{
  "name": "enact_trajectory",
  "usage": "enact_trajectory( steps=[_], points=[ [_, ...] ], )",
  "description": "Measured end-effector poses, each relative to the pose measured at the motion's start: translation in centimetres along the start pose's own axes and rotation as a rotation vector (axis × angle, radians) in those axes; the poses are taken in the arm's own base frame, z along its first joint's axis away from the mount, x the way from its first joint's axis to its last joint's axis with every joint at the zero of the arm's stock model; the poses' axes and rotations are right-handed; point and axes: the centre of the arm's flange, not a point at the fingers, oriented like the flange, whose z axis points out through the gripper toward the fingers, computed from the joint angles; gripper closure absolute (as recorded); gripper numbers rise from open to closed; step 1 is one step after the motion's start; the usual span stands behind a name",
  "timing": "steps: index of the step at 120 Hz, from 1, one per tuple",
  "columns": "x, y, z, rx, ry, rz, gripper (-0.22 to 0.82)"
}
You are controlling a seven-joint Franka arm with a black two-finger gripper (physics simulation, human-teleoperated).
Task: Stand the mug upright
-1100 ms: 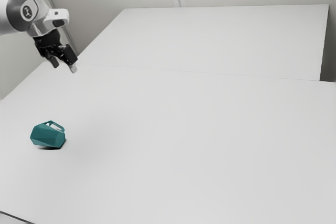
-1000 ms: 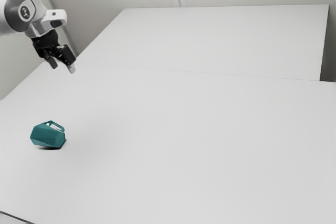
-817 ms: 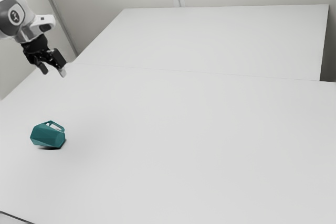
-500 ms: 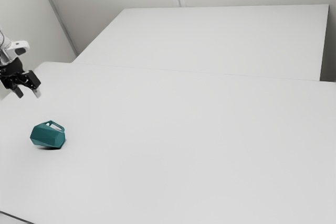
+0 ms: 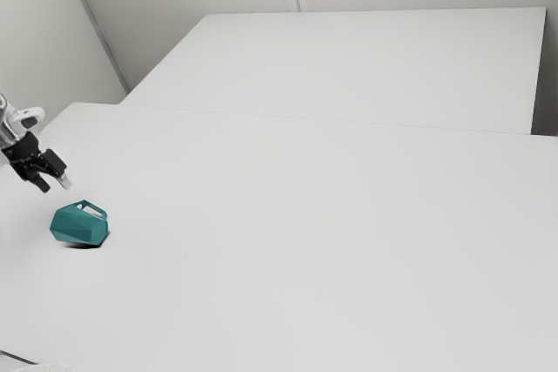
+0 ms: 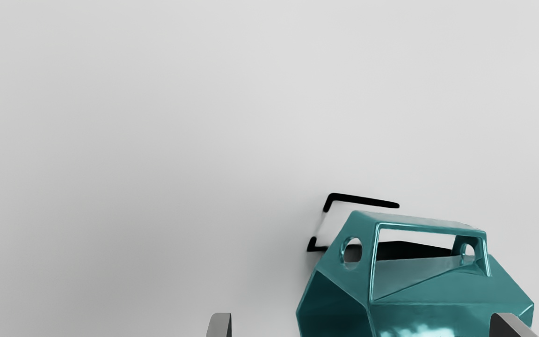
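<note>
At the exterior view's left edge the white arm [image 5: 10, 131] comes in, and its black pincer [image 5: 55, 184] hangs above the table [image 5: 305, 215] with the two fingers [image 6: 219, 326] spread well apart. Lower than the pincer and slightly toward the exterior view's right, near it, the teal mug [image 5: 80, 227] lies on its side on the table, handle [image 6: 431, 223] up. From the wrist, one finger appears beside the mug and the other overlaps its body, with the handle showing between the two
</note>
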Motion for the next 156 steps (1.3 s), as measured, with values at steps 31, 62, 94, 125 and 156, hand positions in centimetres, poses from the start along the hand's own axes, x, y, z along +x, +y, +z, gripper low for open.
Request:
enact_trajectory(
  steps=[31,62,94,125,156],
  points=[
    [-1.4,-2.2,2.5,-0.128,-0.012,0.055,0.0],
    [-2.7,-2.2,3.2,-0.205,-0.048,0.107,0.0],
    [-2.6,-2.1,5.6,-0.298,-0.056,0.14,0.05],
    [-2.4,-2.2,6.5,-0.38,-0.032,0.153,0.15],
    [-2.9,-2.2,6.6,-0.435,-0.021,0.155,0.29]
  ],
)
